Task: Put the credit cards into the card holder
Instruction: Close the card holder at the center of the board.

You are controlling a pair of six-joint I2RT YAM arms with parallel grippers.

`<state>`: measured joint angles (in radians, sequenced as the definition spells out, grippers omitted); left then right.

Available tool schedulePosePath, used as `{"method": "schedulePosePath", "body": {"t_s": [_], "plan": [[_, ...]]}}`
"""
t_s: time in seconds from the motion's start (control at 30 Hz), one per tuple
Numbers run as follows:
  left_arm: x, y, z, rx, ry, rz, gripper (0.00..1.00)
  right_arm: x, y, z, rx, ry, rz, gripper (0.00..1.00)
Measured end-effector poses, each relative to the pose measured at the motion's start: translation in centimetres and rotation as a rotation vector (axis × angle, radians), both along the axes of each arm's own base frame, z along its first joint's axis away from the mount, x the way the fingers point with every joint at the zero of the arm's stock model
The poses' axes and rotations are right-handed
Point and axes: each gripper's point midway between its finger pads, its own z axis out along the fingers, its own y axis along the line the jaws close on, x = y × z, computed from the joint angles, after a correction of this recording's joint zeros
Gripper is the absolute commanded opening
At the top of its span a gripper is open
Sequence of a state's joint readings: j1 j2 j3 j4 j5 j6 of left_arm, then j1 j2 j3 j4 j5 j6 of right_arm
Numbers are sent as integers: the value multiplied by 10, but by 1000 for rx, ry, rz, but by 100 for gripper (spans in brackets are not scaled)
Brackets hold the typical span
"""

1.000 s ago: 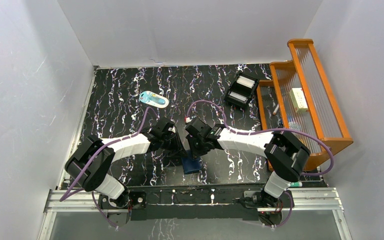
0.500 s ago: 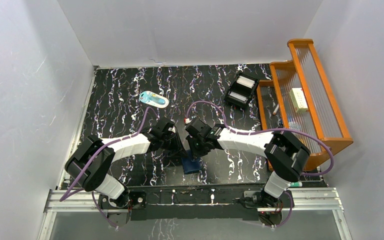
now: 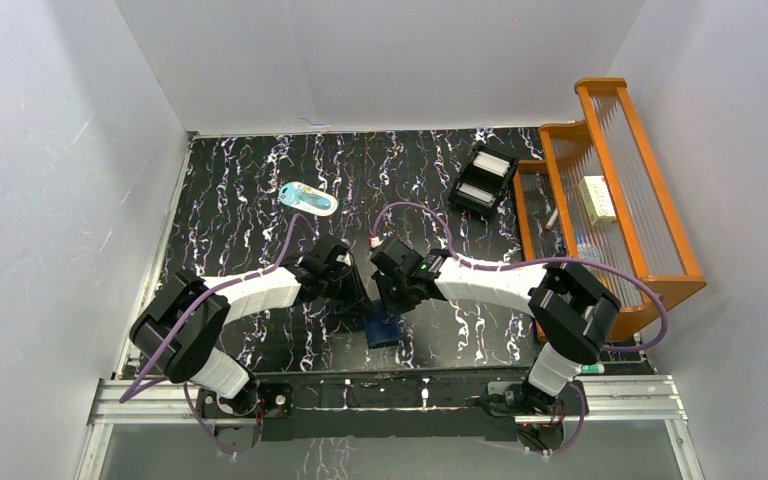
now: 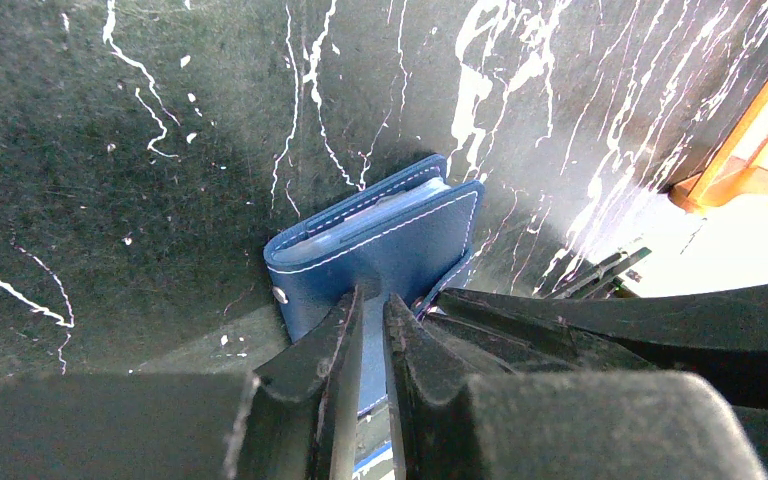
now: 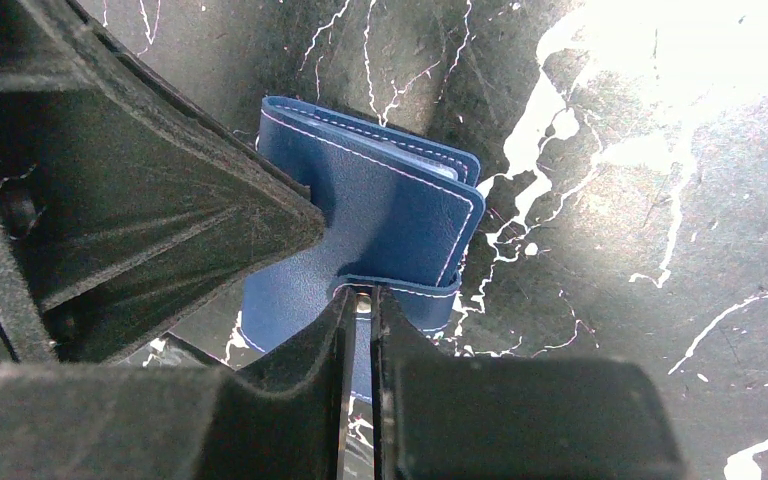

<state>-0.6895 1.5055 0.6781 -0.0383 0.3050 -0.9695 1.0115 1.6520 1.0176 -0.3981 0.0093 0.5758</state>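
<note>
Two arms crowd the folded navy card holder (image 3: 385, 331) near the front of the table (image 3: 230, 220), left gripper (image 4: 370, 305) resting on it and right gripper (image 5: 360, 300) pinching it; black tray (image 3: 482, 180), oval item (image 3: 308, 199) and wooden rack (image 3: 615, 200) lie well apart.

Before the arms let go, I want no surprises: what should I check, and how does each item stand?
1. Left gripper resting on card holder cover: ok.
2. Right gripper pinching snap tab: ok.
3. Card holder folded, covers together: ok.
4. Snap fastened: cannot tell.
5. All credit cards inside: cannot tell; only a pale edge shows between the covers.
</note>
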Motion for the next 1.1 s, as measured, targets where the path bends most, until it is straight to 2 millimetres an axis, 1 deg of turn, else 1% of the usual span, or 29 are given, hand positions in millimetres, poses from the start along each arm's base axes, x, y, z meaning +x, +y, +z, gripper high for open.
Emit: {"method": "schedulePosePath", "body": {"t_s": [0.5,0.77,0.9,0.97,1.03,1.1], "plan": [[0,0,0,-1,0,0,13,1,1,-4,-19,-50,-24,17],[0,0,1,-2,1,1,14,0,1,-5,-50,-127,-25,17],[1,3,3,17,-1,9,15,0,1,-3,-46,-149,-32,23],[2,6,6,42,-7,15,20,3,-1,-1,-54,-153,-36,29],[10,12,15,67,-28,32,26,6,-5,0,-70,-154,-39,36],[24,19,34,78,-74,60,28,17,-14,4,-98,-162,-54,41]]}}
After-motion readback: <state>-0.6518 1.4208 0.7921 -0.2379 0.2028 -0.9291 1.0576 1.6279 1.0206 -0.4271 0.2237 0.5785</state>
